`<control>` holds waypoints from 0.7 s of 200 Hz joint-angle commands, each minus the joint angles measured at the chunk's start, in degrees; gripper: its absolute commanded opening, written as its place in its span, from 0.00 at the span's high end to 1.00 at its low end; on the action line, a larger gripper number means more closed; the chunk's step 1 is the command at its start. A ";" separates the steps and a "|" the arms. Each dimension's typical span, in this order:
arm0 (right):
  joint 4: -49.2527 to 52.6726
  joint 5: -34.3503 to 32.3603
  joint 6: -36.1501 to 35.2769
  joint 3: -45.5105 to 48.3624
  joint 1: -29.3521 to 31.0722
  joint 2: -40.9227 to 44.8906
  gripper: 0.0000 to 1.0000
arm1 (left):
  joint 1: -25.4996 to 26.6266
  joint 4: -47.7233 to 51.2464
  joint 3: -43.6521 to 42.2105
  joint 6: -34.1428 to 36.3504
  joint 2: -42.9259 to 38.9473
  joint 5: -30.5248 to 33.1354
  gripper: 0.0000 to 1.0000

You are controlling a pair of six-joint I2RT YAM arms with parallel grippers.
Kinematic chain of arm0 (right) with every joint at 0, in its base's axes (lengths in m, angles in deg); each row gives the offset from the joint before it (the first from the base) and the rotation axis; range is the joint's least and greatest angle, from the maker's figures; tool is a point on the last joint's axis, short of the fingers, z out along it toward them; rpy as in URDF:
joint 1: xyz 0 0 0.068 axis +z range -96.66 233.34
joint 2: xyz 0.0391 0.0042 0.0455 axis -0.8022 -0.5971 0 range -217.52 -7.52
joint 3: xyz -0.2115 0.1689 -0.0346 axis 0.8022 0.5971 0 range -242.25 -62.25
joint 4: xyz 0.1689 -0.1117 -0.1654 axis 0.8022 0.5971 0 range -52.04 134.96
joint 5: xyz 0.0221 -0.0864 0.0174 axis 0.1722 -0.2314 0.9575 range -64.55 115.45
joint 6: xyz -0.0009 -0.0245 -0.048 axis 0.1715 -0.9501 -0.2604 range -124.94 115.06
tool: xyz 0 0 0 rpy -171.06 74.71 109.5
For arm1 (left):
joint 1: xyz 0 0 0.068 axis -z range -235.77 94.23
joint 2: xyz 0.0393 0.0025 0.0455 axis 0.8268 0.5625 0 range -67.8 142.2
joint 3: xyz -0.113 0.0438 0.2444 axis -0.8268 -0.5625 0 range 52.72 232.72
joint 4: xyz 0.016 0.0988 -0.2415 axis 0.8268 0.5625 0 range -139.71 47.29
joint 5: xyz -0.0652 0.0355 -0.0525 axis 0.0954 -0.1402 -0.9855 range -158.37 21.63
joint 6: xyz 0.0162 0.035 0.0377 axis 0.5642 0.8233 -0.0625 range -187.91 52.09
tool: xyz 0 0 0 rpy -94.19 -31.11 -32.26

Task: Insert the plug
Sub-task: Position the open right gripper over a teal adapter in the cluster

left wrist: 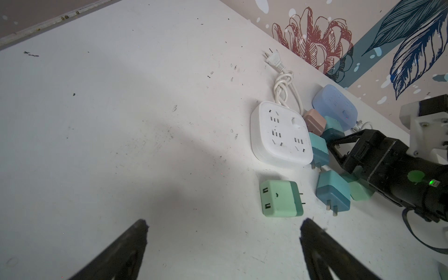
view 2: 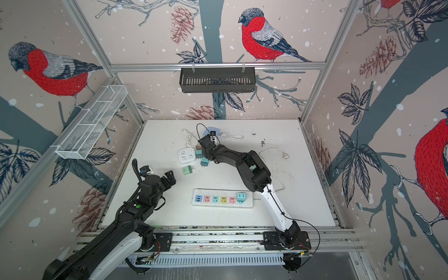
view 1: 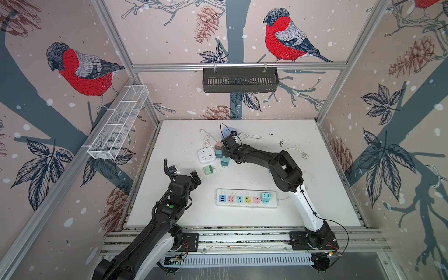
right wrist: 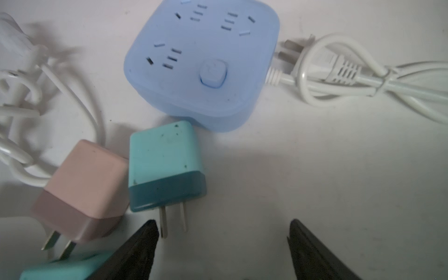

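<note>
The right claw (right wrist: 223,228) hangs open and empty over the white counter (right wrist: 339,169). The teal plug (right wrist: 167,167) lies flat just ahead of it, prongs pointing back toward one fingertip, not gripped. A pink plug (right wrist: 84,191) lies right beside the teal one, and a blue socket cube (right wrist: 201,65) sits beyond. The left claw (left wrist: 224,225), spread wide and empty, hovers just short of a green adapter (left wrist: 281,198).

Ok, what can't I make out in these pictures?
Blue socket block: far edge cut off in the right wrist view; partly hidden by the right arm's wrist in both top views.
Mint cube: left wrist view, partly hidden by the right arm.
Power strip slots: too small in both top views.
Right gripper: only its fingers' tips show, right wrist view.
</note>
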 commanded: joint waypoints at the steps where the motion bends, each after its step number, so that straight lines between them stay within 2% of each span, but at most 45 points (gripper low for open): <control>1: 0.69 0.20 0.02 0.63 -0.06 0.15 0.15 | -0.06 -2.15 0.03 -0.26 0.06 -0.08 0.02; 80: -1.27 1.40 0.11 6.37 -0.22 5.08 0.22 | -0.06 -1.93 -0.02 -0.24 -0.26 -0.44 0.02; 140: -2.65 -0.39 0.36 12.60 3.54 13.72 0.19 | -0.04 -1.90 0.01 -0.25 -0.41 -0.41 0.02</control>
